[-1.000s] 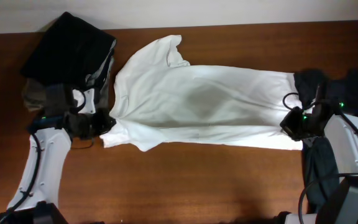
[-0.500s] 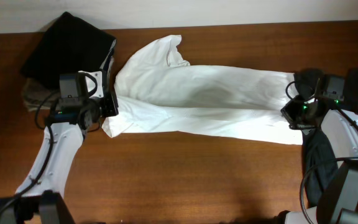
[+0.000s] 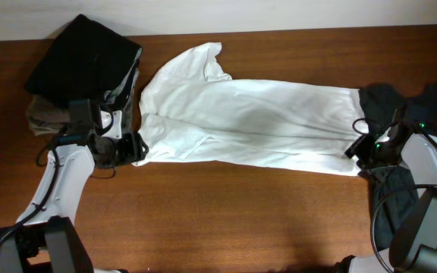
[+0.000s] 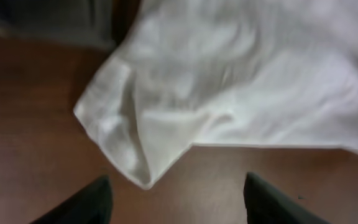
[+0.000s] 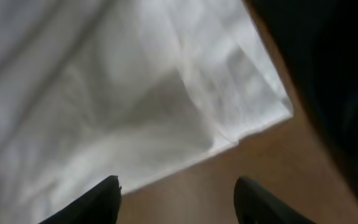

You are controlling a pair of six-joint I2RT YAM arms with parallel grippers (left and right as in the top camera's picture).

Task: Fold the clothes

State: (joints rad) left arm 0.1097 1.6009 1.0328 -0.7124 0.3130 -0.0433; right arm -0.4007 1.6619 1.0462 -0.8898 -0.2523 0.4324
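Note:
A white garment point(image 3: 241, 125) lies folded lengthwise across the brown table point(image 3: 226, 220). My left gripper point(image 3: 133, 149) is at its left end, open. In the left wrist view the cloth's corner point(image 4: 143, 176) lies on the wood just ahead of the left gripper point(image 4: 176, 200), with nothing between the dark fingertips point(image 4: 97, 198). At the garment's right end, my right gripper point(image 3: 357, 149) is open too. The right wrist view shows the white hem point(image 5: 166, 93) in front of the right gripper point(image 5: 176, 200), bare wood between its fingers point(image 5: 253, 200).
A pile of black clothes point(image 3: 86, 57) over a grey-olive piece point(image 3: 40, 117) sits at the back left, close to the left arm. More dark clothes point(image 3: 423, 106) lie at the right edge, also seen in the right wrist view as dark cloth point(image 5: 331, 74).
Both grippers carried the garment's near edge back over it, then opened and let go. They are lower now; the garment is about as wide as before.

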